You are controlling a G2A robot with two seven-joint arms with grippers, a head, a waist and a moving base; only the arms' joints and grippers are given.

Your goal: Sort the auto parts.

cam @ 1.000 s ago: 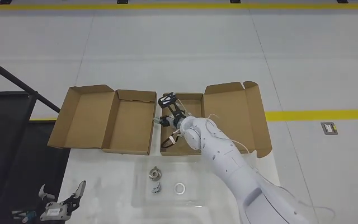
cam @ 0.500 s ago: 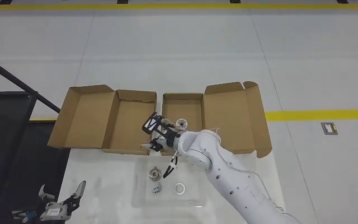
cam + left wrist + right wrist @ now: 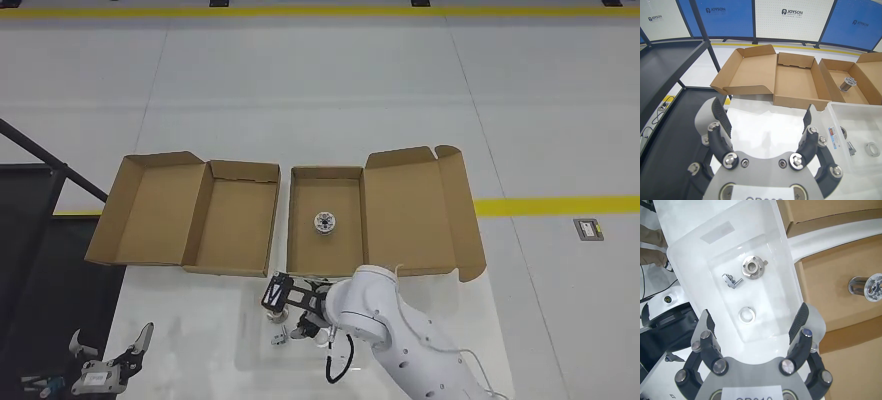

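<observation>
A finned metal cylinder point(image 3: 323, 220) point(image 3: 865, 287) point(image 3: 847, 84) lies alone in the right cardboard box point(image 3: 300, 255). My right gripper point(image 3: 278, 300) point(image 3: 755, 310) hangs open and empty over the clear plastic tray point(image 3: 250, 352) point(image 3: 677, 256). In the tray lie a round flange point(image 3: 752, 267), a small bracket point(image 3: 732, 281) point(image 3: 280, 337) and a flat ring point(image 3: 746, 315) point(image 3: 872, 149). My left gripper point(image 3: 112, 342) point(image 3: 762, 103) stands open with nothing in it, off the table's left corner, away from the parts.
The left cardboard box point(image 3: 235, 225) point(image 3: 797, 85) is open with nothing inside. Both boxes have their lids folded outward. A black metal shelf point(image 3: 40, 260) point(image 3: 668, 75) stands left of the table. Bare white tabletop point(image 3: 762, 121) lies between my left gripper and the tray.
My right gripper has drawn back from the right box to above the tray. The finned cylinder now lies uncovered in that box. The left arm has not moved.
</observation>
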